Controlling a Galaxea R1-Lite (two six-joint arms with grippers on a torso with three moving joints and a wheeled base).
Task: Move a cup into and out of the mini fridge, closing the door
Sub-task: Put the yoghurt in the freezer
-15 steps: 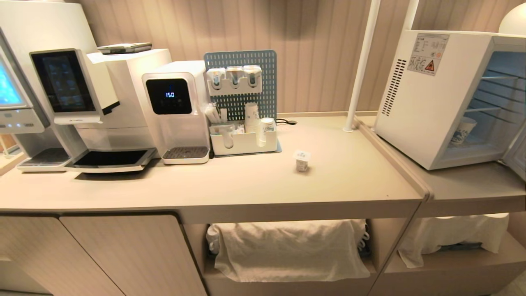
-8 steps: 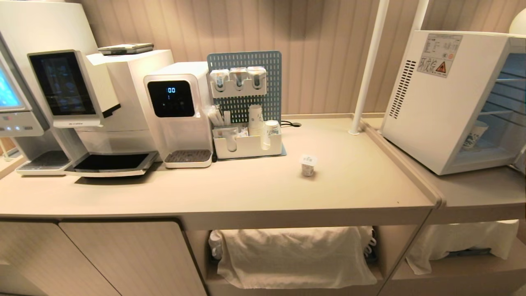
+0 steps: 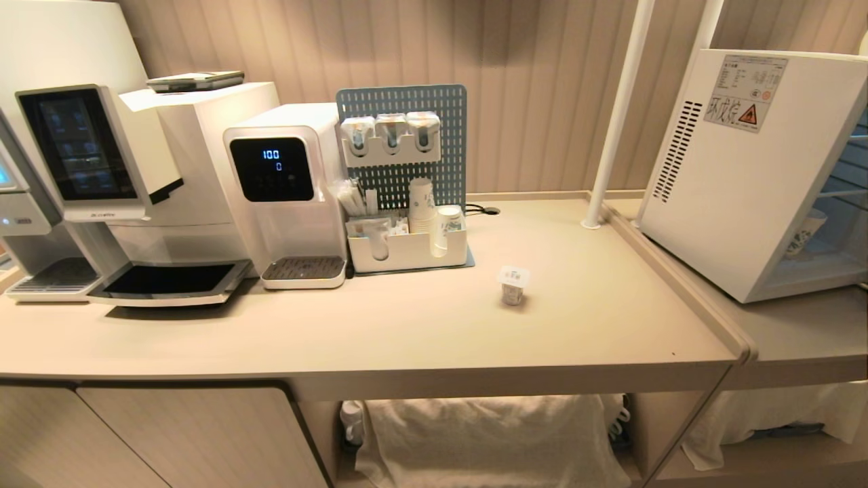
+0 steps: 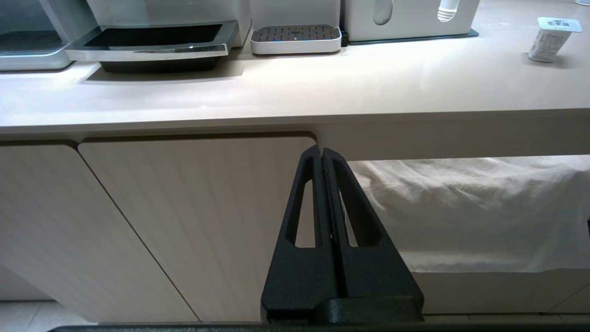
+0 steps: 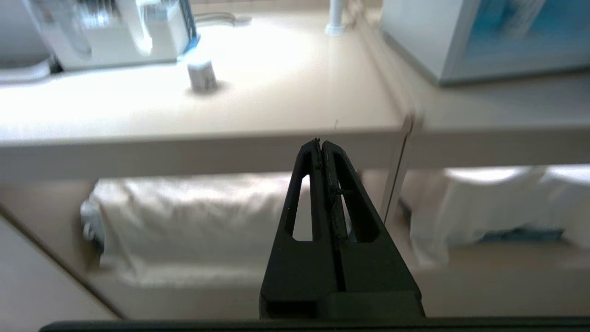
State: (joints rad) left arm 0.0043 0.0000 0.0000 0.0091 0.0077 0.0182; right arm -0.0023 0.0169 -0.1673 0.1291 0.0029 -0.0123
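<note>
Dispenser (image 3: 285, 190) display reads "100"; fridge (image 3: 739, 169) bears a warning sticker (image 3: 744, 93). Both fingers clenched, empty, below the desk (image 3: 407, 325) edge.

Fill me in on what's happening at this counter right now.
Nothing is being handled yet. The cup stands alone on the counter, apart from the mini fridge at the right, whose inside shows a paper cup. Both the left gripper and right gripper hang shut and empty below the counter's front edge.
</note>
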